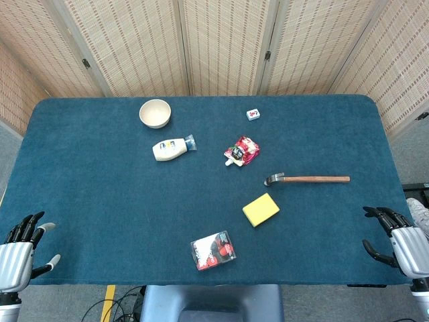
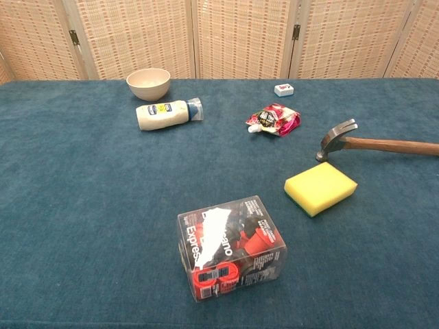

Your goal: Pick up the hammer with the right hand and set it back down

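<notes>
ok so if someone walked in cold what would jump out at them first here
Probably the bright yellow sponge near the middle of the blue table, with the hammer lying untouched just beyond it. Both hands, left and right, wait open at the near corners.

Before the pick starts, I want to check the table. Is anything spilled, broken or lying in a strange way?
No spill or damage shows. The white bottle lies on its side near the bowl, and the red pouch lies flat. The hammer lies flat, untouched, its handle pointing toward the right hand.

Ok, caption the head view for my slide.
Both hands, left and right, open at the table edge; hammer untouched.
</notes>
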You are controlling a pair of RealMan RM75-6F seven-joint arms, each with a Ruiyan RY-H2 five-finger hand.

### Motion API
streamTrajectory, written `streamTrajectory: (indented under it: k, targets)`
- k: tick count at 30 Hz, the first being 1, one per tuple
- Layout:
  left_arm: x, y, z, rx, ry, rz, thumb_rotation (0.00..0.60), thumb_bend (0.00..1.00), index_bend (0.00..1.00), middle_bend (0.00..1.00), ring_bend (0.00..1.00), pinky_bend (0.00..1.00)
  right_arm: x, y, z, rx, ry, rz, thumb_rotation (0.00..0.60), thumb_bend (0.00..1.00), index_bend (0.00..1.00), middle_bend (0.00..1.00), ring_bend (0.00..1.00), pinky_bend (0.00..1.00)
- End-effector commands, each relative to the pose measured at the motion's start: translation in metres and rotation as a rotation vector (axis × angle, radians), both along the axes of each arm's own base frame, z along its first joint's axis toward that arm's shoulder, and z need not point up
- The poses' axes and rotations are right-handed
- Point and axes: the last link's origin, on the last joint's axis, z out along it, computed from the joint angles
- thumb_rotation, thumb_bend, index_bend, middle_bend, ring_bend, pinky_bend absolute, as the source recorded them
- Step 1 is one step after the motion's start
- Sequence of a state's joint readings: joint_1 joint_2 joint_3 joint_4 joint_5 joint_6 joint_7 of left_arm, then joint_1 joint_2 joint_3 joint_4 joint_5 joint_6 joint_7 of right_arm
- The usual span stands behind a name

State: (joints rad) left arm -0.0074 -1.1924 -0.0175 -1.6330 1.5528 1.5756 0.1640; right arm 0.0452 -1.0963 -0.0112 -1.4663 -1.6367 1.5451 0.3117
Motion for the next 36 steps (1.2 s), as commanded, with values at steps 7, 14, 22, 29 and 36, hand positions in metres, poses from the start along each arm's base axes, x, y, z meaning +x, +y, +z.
streamTrajectory:
  k: [7,14,22,29,36]
  targets:
    - [0.0,-0.001,-0.001,0.003,0.002,0.005,0.6,0.2,0.31,0.13,0.12,0.21,0.0,-0.003,-0.001,0.006,0.001,0.01,0.6,0.25,0.2,0.32,0.21,0.29]
    - [0.001,-0.001,0.0,0.003,0.004,0.008,0.6,0.2,0.31,0.13,0.12,0.21,0.003,-0.013,-0.004,0.026,0.011,0.03,0.6,0.25,0.2,0.32,0.21,0.29]
    - [0.0,-0.001,-0.001,0.001,-0.001,0.012,0.6,0.2,0.32,0.13,0.12,0.21,0.021,-0.055,-0.01,0.066,0.067,0.063,0.6,0.25,0.2,0.29,0.18,0.26]
    - [-0.005,-0.005,0.0,0.008,-0.001,0.027,0.6,0.2,0.32,0.13,0.12,0.21,0.044,-0.109,-0.033,0.142,0.121,0.084,0.6,0.28,0.2,0.26,0.11,0.13]
    - [-0.008,-0.008,0.002,0.014,-0.003,0.038,0.6,0.2,0.32,0.13,0.12,0.21,0.06,-0.157,-0.062,0.199,0.151,0.085,0.6,0.28,0.2,0.27,0.07,0.07]
